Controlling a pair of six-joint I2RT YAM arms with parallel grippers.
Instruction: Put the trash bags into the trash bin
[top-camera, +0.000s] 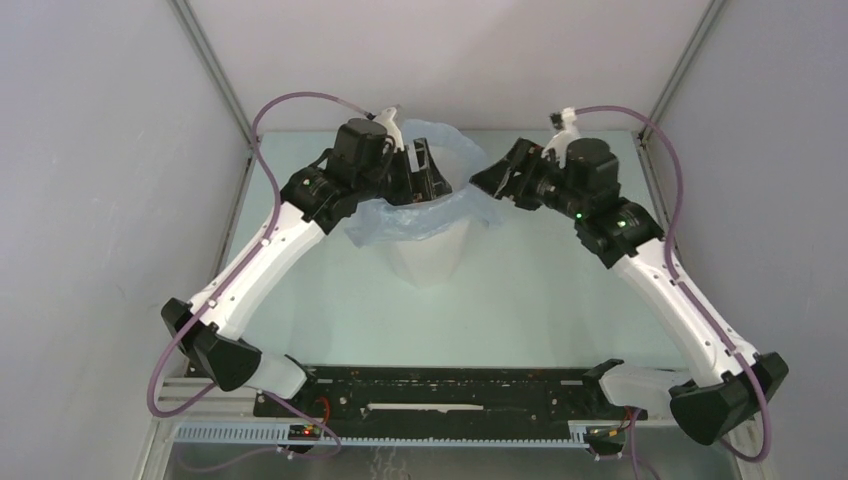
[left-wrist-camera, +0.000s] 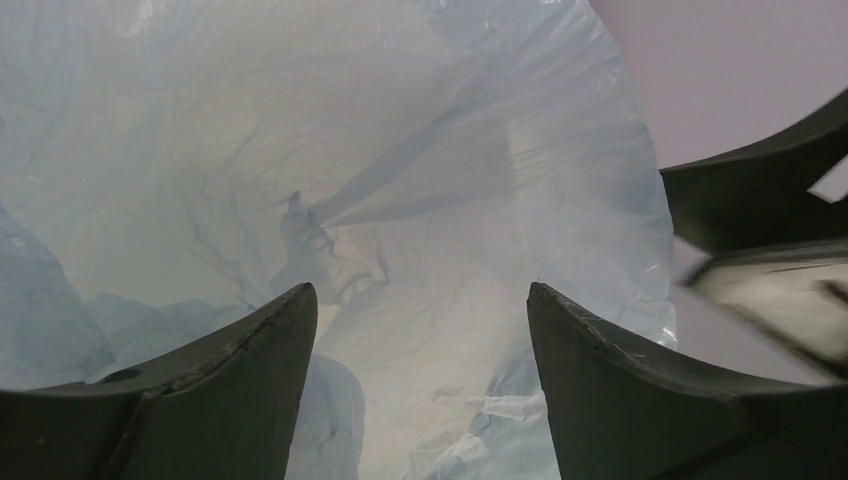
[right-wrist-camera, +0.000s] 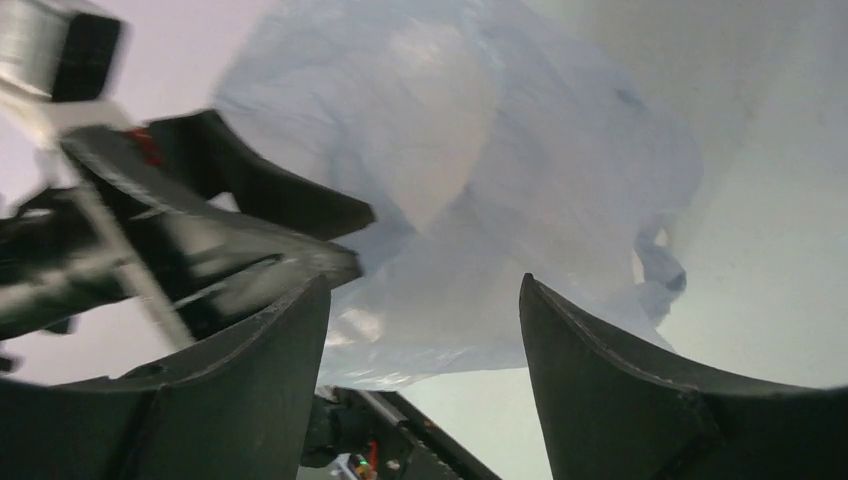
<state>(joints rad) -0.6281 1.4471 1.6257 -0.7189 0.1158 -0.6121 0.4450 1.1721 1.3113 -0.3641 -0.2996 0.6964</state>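
Reaching up and inward with the left arm (top-camera: 262, 262) from the near left corner, forearm slanting toward the middle, wrist turned to the right. Mirroring that with the right arm (top-camera: 680, 290) from the near right corner, wrist turned to the left. Holding the left jaws spread wide, dark curved fingers (left-wrist-camera: 220, 390) well parted. Holding the right jaws spread just as wide. Pointing the two sets of tips at each other, near but apart.
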